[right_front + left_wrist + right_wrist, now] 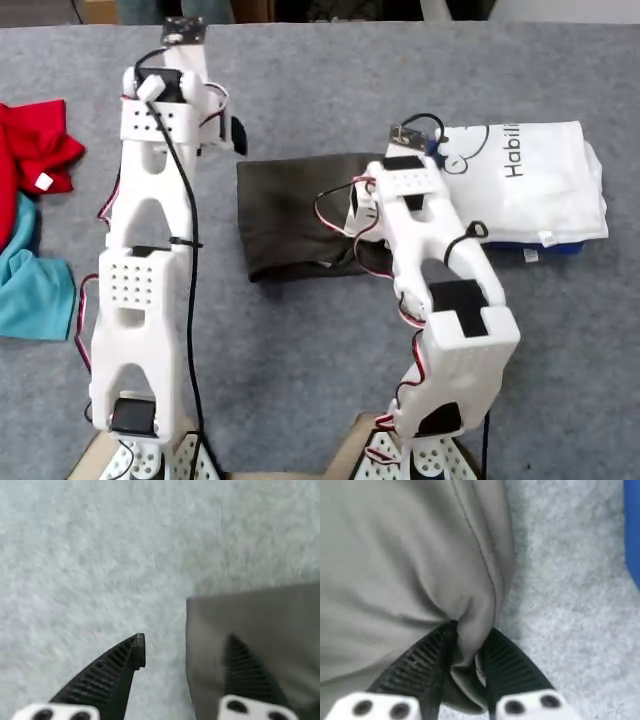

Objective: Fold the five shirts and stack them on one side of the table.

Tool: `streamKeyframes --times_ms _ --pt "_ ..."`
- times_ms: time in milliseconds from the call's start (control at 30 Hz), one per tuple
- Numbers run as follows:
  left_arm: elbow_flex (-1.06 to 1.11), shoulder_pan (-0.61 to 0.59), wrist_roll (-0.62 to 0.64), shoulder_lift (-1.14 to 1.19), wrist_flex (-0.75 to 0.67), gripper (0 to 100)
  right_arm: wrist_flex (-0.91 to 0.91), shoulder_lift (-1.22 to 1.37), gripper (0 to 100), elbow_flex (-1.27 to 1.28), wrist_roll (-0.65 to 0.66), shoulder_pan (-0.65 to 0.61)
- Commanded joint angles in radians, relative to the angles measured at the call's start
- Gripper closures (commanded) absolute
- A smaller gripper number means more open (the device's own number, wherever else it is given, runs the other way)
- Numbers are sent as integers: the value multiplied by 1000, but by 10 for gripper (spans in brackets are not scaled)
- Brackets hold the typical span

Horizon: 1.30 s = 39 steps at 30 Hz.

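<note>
One fold of the olive shirt [395, 555] sits pinched between the right jaws.

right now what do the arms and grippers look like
The left arm and right arm are blocky white shells with black motors. A black cable runs along the left arm; red, white and black wires loop beside the right. The left gripper and right gripper have ribbed, pointed black fingers on white mounts.
</note>
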Motion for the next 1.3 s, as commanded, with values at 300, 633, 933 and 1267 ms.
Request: streamKeyframes --times_ms 300,633,933,1267 --pt "320 94 224 -133 -112 707 -43 12 982 8 11 -25" --pt "309 68 222 60 -206 707 -44 15 982 1 11 -28" --pt "186 88 229 193 -216 712 -41 15 982 4 11 -29" --pt "-176 96 264 371 -229 914 -31 8 983 5 80 -94"
